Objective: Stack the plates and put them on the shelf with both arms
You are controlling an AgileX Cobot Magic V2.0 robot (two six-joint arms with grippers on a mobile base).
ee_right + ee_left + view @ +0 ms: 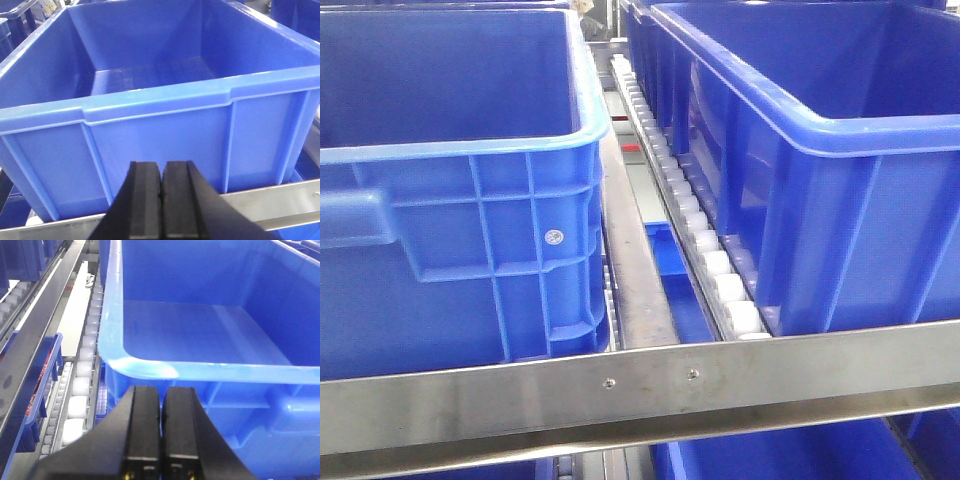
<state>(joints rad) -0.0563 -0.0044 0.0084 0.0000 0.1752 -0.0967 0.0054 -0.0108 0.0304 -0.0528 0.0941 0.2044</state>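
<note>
Steel shelf (650, 385) rail running crosswise, rollers (705, 240) receding

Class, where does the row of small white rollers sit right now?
Front view, right of centre: the white rollers run beside the right blue plastic crate.

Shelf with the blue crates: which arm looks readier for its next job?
Neither clearly. The left fingers and right fingers are both shut and empty, each facing a blue crate; no plates show. Slight edge right: the shelf rail lies just beneath it.
</note>
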